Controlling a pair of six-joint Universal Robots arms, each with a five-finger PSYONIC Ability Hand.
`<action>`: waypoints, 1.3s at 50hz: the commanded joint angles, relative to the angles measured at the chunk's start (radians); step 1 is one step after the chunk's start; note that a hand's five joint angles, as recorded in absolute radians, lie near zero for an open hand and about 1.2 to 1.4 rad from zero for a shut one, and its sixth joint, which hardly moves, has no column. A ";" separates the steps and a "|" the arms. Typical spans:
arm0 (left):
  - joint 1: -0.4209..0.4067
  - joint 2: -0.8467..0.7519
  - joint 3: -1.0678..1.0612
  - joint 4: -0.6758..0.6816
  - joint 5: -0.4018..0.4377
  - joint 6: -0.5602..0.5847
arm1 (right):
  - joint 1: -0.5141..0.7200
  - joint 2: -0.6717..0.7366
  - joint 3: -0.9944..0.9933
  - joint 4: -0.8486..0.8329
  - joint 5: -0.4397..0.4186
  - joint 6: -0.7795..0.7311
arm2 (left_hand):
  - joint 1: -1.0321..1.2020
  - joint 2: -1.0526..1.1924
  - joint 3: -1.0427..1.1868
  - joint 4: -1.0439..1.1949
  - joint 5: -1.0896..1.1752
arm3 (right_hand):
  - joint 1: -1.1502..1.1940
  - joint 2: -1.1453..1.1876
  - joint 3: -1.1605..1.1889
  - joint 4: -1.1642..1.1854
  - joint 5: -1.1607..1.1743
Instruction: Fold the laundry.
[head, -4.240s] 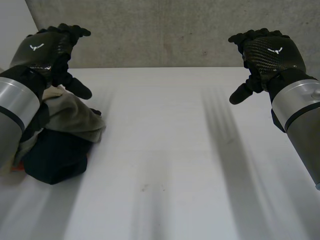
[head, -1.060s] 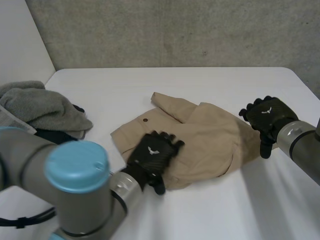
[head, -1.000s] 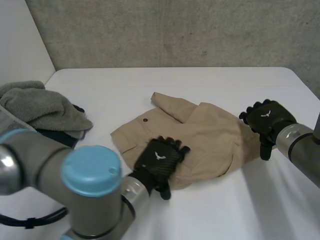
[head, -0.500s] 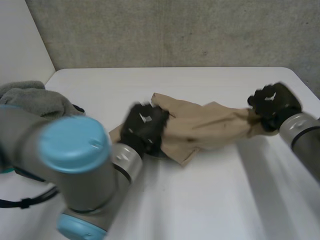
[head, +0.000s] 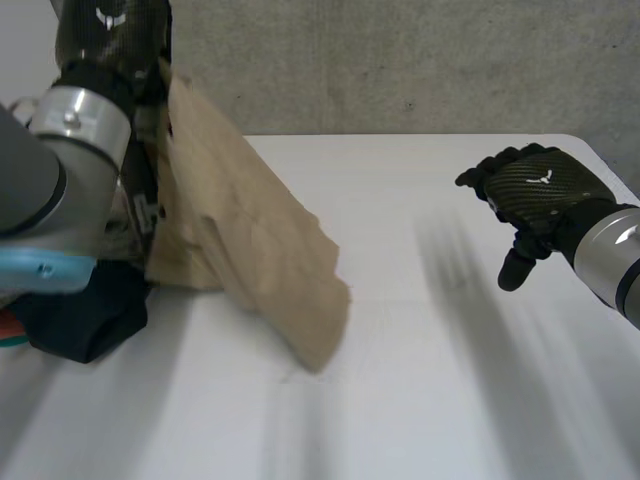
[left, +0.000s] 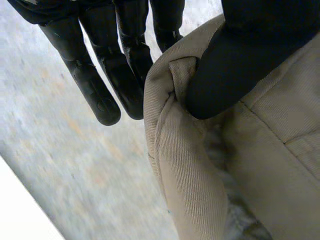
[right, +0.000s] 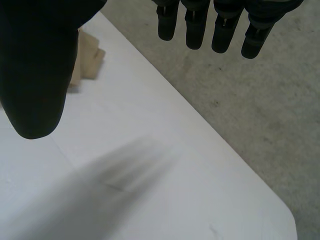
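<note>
My left hand is raised high at the table's far left and holds a tan garment by its top edge. In the left wrist view the thumb pinches a folded hem of the tan garment against the straight fingers. The cloth hangs down, and its lower end trails onto the white table. My right hand hovers over the table's right side, open and empty, well apart from the cloth. In its own wrist view the right hand has straight fingers, and a bit of the tan garment lies beyond the thumb.
A pile of other laundry with a dark garment sits at the table's left edge, under my left arm. A grey concrete wall runs behind the table's far edge.
My left hand has swung the tan garment up off the table and toward the left. My right hand has let go of the cloth and pulled back to the right.
</note>
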 joint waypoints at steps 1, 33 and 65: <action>-0.094 -0.137 0.215 0.076 0.137 -0.050 | -0.090 0.000 0.033 -0.005 -0.002 0.018 | 0.282 0.197 0.203 0.195 0.234 | -0.046 -0.031 -0.035 -0.037 -0.046; -0.464 -0.373 0.244 0.078 0.344 -0.186 | -0.324 -0.002 0.151 -0.114 -0.138 0.006 | -0.940 -1.024 -1.018 -1.026 -0.988 | -0.046 -0.031 -0.035 -0.037 -0.046; -0.215 -0.058 -0.479 -0.246 0.071 -0.369 | -0.051 0.385 0.003 -0.016 -0.211 -0.494 | -0.746 -0.830 -0.824 -0.832 -0.793 | 0.689 0.703 0.699 0.698 0.688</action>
